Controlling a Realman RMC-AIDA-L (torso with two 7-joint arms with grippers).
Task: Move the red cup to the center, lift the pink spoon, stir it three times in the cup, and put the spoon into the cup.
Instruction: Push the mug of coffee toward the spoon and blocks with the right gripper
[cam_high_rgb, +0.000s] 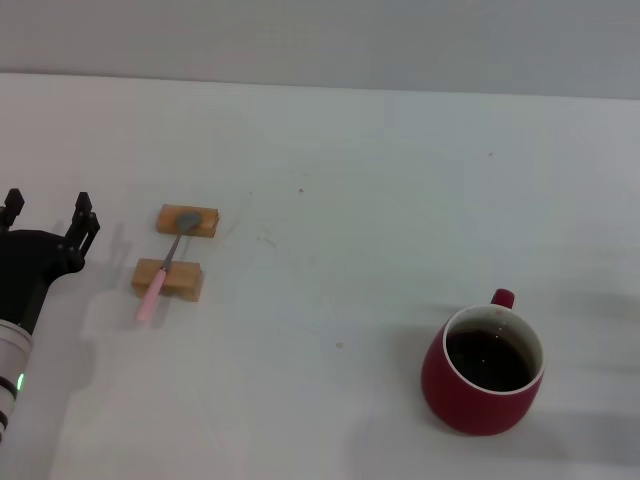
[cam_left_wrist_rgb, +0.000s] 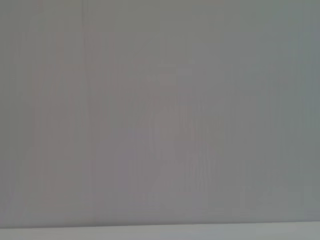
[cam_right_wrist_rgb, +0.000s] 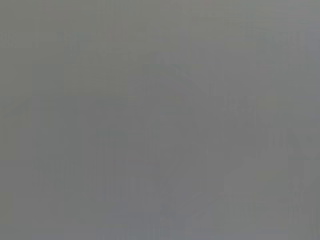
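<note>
The red cup (cam_high_rgb: 484, 372) stands upright on the white table at the front right, its small handle pointing away from me, its inside dark. The pink spoon (cam_high_rgb: 165, 270) lies across two tan wooden blocks at the left, grey bowl on the far block, pink handle over the near block and pointing toward me. My left gripper (cam_high_rgb: 50, 212) is at the far left edge, to the left of the spoon, its fingers spread apart and empty. My right gripper is out of view. The right wrist view shows only plain grey, the left one grey with a white strip along the bottom.
The far wooden block (cam_high_rgb: 187, 220) and the near wooden block (cam_high_rgb: 167, 278) hold the spoon off the white table (cam_high_rgb: 350, 200). A grey wall runs along the table's far edge.
</note>
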